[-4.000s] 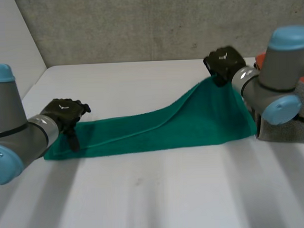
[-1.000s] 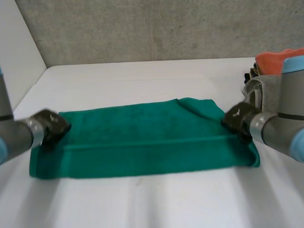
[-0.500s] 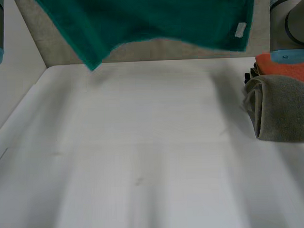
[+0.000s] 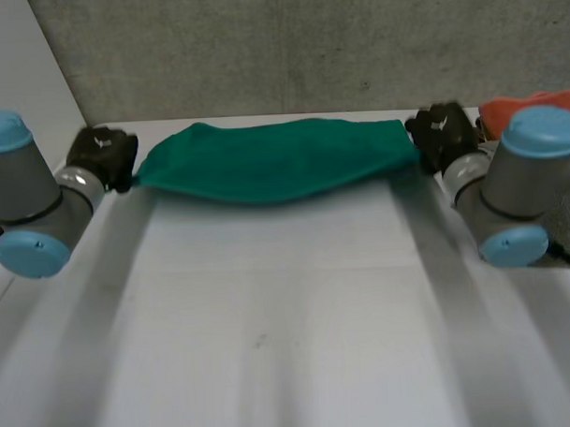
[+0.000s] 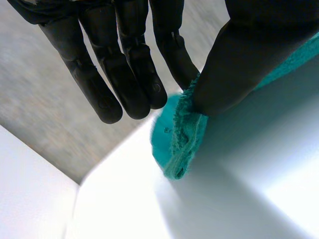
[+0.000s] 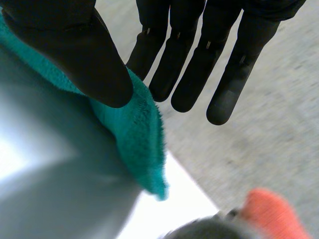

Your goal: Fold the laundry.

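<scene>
— Green towel (image 4: 274, 160): where is it?
— Above the table's (image 4: 270, 317) far edge, stretched between the hands. The left hand (image 4: 103, 154) pinches one end under its thumb, and the right hand (image 4: 440, 133) pinches the other.
— Done?
— No, I judge: laying down and folding remain.

In the head view the orange cloth (image 4: 529, 100) is cut by the edge and half hidden behind the right arm (image 4: 514, 191). In the right wrist view it is a blur, and the grey thing (image 6: 199, 231) beside it is unclear. The towel corners stick out past the thumbs of the left robot hand (image 5: 124, 59) and the right robot hand (image 6: 202, 59).
</scene>
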Motion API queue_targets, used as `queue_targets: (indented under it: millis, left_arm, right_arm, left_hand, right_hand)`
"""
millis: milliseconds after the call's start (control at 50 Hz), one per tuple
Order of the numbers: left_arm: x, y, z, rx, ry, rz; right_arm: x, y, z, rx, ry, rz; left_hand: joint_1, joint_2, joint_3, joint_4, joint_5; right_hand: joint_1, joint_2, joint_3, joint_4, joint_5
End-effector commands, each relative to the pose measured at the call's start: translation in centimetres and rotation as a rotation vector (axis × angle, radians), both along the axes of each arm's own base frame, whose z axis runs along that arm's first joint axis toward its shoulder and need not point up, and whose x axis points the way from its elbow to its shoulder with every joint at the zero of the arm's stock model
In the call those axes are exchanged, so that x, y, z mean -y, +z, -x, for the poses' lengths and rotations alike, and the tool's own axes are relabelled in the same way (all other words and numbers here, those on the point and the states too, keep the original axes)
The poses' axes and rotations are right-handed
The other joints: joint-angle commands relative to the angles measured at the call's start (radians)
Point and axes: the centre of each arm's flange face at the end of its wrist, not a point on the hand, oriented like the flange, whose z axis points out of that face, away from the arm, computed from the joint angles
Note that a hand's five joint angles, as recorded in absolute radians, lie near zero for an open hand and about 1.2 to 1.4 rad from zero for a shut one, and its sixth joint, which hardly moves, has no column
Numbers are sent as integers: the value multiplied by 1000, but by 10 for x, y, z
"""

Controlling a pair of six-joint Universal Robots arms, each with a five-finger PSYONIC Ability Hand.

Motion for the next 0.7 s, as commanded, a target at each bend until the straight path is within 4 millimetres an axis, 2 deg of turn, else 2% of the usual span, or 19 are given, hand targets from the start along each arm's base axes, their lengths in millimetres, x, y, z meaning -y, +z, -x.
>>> queue_targets:
  millis: [20,120,140,180,200,280,340,420,500,580,700]
  left_arm:
    - [-42,-12,-10,199,-29,-144]
    - [-83,-7,-21,323,-45,-275]
    - [-98,-6,-28,366,-46,-335]
    - [-116,-3,-33,413,-60,-399]
    - [-134,-3,-38,462,-81,-472]
    - [-172,-5,-46,577,-184,-620]
    - [-181,-7,-49,617,-233,-654]
    - [-170,-3,-47,640,-250,-578]
    - [-148,7,-35,571,-194,-454]
    - [-111,17,-23,462,-121,-321]
    - [-71,18,-9,385,-57,-247]
  right_arm:
    - [-37,-27,6,-181,21,-110]
    - [-68,-9,24,-314,4,-193]
    - [-82,-4,32,-370,0,-242]
    - [-99,1,41,-432,3,-307]
    - [-119,2,50,-504,20,-391]
    - [-165,3,72,-694,105,-582]
    - [-165,7,74,-735,139,-518]
    - [-154,5,70,-725,142,-444]
    - [-139,-1,63,-680,115,-434]
    - [-110,-6,50,-571,54,-383]
    - [-71,-10,36,-456,-17,-251]
  left_hand:
    - [259,201,203,197,238]
    - [259,201,203,197,238]
    - [259,201,203,197,238]
    - [259,201,203,197,238]
    - [259,201,203,197,238]
    - [259,201,203,197,238]
    - [259,201,203,197,238]
    - [259,201,203,197,238]
    - [259,201,203,197,238]
    - [259,201,203,197,238]
    - [259,201,203,197,238]
  right_hand:
    - [258,221,207,199,209]
    - [258,221,207,199,209]
    - [258,221,207,199,209]
    - [258,221,207,199,209]
    - [258,221,207,199,209]
    - [258,221,207,199,209]
    - [258,221,207,199,209]
    - [258,221,207,199,209]
    - [258,221,207,199,209]
    - [258,221,207,199,209]
    - [258,221,207,199,209]
